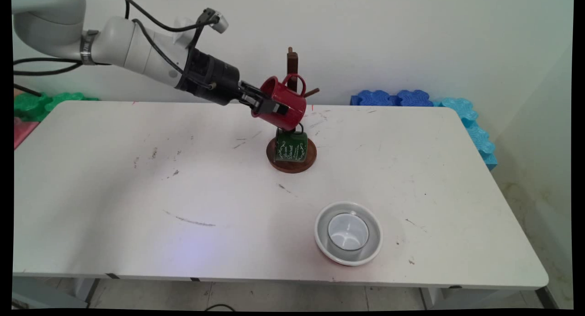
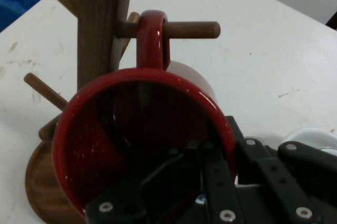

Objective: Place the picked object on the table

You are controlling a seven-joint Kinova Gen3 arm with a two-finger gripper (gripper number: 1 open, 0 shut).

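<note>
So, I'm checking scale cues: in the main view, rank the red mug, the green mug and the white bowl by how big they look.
1. White bowl, though it is nearest the camera.
2. Red mug, held by the end effector.
3. Green mug, partly hidden by the red one.

Scuffed white table (image 1: 114,179), plain pale wall (image 1: 411,41), perhaps foam mats (image 1: 393,98) behind.

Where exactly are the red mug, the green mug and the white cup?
red mug (image 1: 288,106), main view, its outer side.
green mug (image 1: 289,147), main view, its lettered side.
white cup (image 1: 348,232), main view, its inside bottom.
</note>
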